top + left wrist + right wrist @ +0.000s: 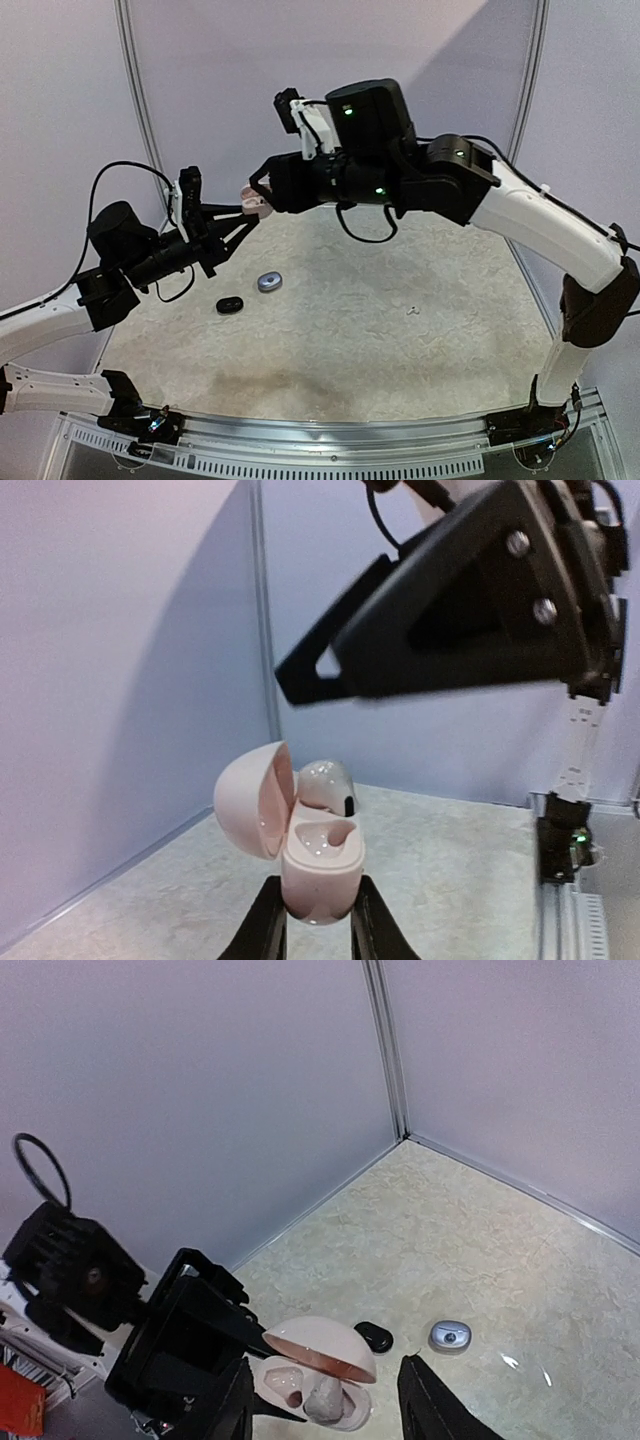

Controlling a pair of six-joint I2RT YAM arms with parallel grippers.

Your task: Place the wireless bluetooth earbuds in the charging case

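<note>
My left gripper (317, 902) is shut on the base of an open pink charging case (322, 868) and holds it high above the table, lid (250, 798) swung back. A silvery grey earbud (328, 784) sits partly in the far slot; the near slot (325, 838) is bare. My right gripper (330, 1412) is open, its fingers (428, 1405) spread to either side of the case (318, 1352) without touching the earbud (326, 1400). In the top view both grippers meet at the case (256, 203). A tiny white earbud (412, 310) lies on the table.
A black pebble-like case (230, 305) and a silver one (269, 282) lie closed on the table below the left gripper; both also show in the right wrist view, black (375, 1337) and silver (450, 1336). Walls stand behind and to the left.
</note>
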